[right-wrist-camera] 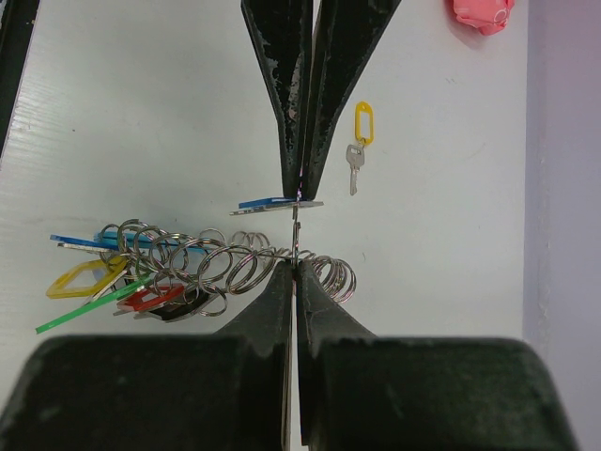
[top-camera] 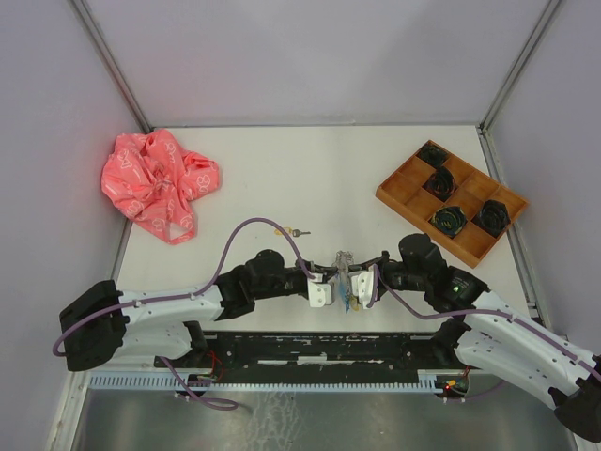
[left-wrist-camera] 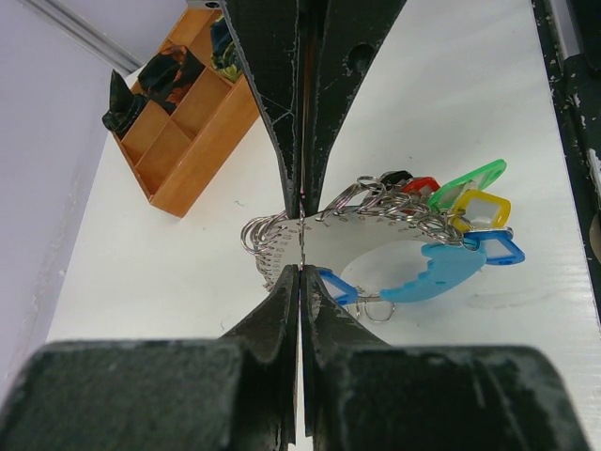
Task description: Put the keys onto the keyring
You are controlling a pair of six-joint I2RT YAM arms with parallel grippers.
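A bunch of metal keyrings [top-camera: 347, 285] with coloured plastic tags is held above the table between both grippers. My left gripper [left-wrist-camera: 300, 242] is shut on the thin edge of one ring; beyond it the rings [left-wrist-camera: 376, 200] curve right to green, yellow, red and blue tags [left-wrist-camera: 441, 268]. My right gripper [right-wrist-camera: 296, 231] is shut on a ring seen edge-on, and the other rings [right-wrist-camera: 202, 265] trail left to the tags. A loose key with a yellow tag [right-wrist-camera: 357, 150] lies flat on the table, apart from the bunch; the top view shows this key [top-camera: 299, 231] left of the grippers.
A crumpled pink bag [top-camera: 156, 183] lies at the back left. A wooden compartment tray [top-camera: 392, 192] with several black objects sits at the back right; the left wrist view shows this tray [left-wrist-camera: 192, 141] at its upper left. Both arms meet near the table's front edge.
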